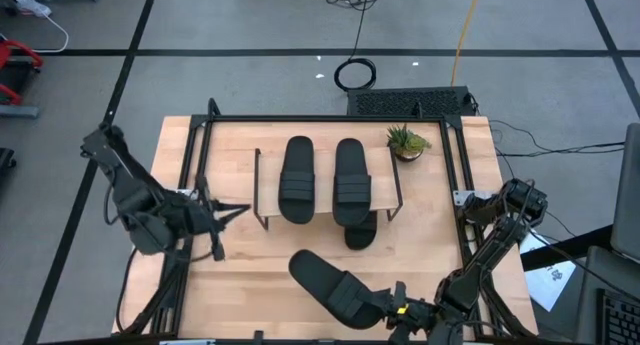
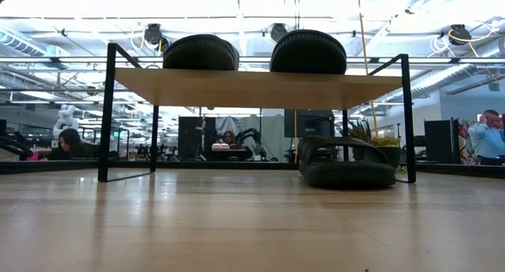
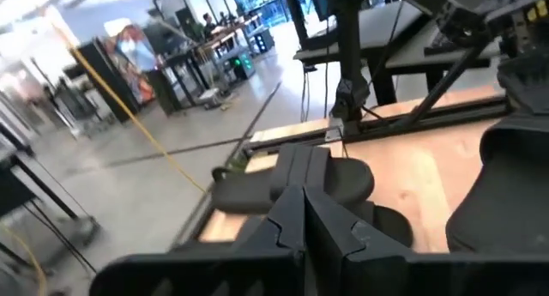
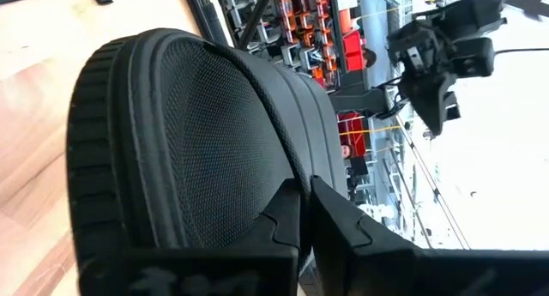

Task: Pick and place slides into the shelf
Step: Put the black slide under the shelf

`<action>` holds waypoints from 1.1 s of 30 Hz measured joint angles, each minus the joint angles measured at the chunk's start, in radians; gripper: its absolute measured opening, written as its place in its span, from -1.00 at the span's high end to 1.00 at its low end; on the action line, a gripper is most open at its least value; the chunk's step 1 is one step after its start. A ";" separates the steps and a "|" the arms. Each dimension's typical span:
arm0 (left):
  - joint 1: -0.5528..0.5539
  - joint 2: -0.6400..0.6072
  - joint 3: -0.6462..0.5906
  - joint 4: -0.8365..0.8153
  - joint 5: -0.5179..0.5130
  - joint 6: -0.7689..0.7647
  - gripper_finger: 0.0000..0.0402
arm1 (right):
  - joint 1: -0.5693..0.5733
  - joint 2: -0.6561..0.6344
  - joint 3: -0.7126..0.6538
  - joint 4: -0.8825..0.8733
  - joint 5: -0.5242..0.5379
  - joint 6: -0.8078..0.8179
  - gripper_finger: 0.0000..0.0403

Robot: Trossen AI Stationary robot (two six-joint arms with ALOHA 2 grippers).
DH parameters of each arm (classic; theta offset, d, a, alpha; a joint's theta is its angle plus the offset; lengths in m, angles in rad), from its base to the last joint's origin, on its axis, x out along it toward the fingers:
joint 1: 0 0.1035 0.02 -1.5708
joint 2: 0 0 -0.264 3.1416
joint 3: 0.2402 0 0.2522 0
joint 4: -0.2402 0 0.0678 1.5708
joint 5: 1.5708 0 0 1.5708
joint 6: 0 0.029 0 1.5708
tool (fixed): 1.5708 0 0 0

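Two black slides (image 1: 298, 180) (image 1: 352, 180) lie side by side on the shelf's wooden top (image 1: 325, 145). Another slide (image 2: 346, 163) rests on the table under the shelf, its end (image 1: 360, 233) sticking out toward the near edge. Near the table's front, my right gripper (image 1: 398, 310) is shut on a further slide (image 1: 335, 283). That slide's footbed (image 4: 197, 141) fills the right wrist view. My left gripper (image 1: 238, 210) is shut and holds nothing. It sits left of the shelf, pointing at it, and its fingers (image 3: 296, 232) look across at the slides on the shelf (image 3: 292, 180). My right gripper pinches the slide between its two fingers (image 4: 343, 236) at the end nearest the strap (image 4: 296, 172). The fingers hide the exact place of contact. They come level from the table's right and near side. The slide is lifted clear of the table and reaches toward the left.
A small potted plant (image 1: 408, 142) stands at the shelf's far right corner. The table's black frame posts (image 1: 462, 185) run along both sides. Bare wood (image 1: 250, 275) lies between the shelf and the near edge. People show in the room beyond the table.
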 joint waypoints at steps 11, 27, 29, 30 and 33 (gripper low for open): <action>-0.044 -0.263 -0.490 0.666 -0.020 0.178 1.00 | 0.002 0.000 0.000 -0.010 0.004 0.065 1.00; -0.044 -0.366 -0.753 1.047 0.066 0.383 0.99 | -0.113 0.046 0.000 -0.299 -0.076 0.436 1.00; -0.044 -0.366 -0.753 1.046 0.066 0.382 0.99 | -0.134 0.073 0.000 -0.298 -0.044 0.410 1.00; -0.044 -0.366 -0.753 1.046 0.067 0.382 1.00 | -0.145 0.087 0.000 -0.295 -0.042 0.407 1.00; -0.044 -0.365 -0.753 1.046 0.067 0.382 0.99 | -0.172 0.133 0.000 -0.239 -0.043 0.419 1.00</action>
